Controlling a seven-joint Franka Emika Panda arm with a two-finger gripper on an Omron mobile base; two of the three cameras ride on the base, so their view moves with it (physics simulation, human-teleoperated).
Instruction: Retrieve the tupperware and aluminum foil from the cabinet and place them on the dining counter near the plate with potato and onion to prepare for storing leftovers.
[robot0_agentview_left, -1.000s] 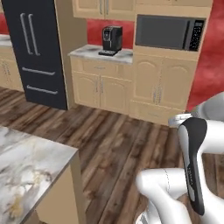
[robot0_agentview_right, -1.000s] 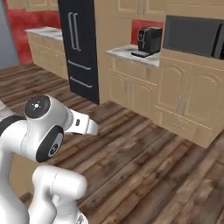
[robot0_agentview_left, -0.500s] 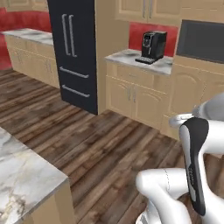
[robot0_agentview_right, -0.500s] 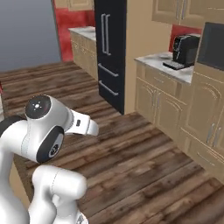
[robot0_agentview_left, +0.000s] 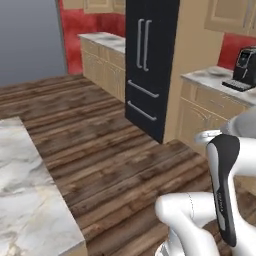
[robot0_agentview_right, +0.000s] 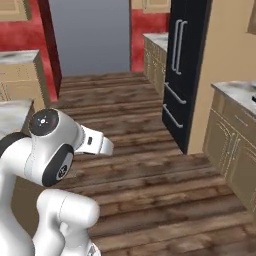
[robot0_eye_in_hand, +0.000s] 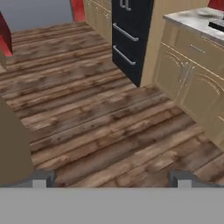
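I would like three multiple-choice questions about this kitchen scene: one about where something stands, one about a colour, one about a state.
1. Where does the coffee machine stand?
A. On the wall counter beside the refrigerator
B. On the wooden floor
C. On the dining counter

2. What colour is the refrigerator?
A. White
B. Black
C. Red

3. What state is the gripper in?
A. Shut on a blue box
B. Shut on a tub
C. Open, holding nothing

Answers:
1. A: the coffee machine sits on the marble top of the wall counter, past the tan panel next to the refrigerator, while the dining counter is at the left.
2. B: its doors are black with grey bar handles.
3. C: in the hand view the gripper has its two tips far apart with only floor between them.
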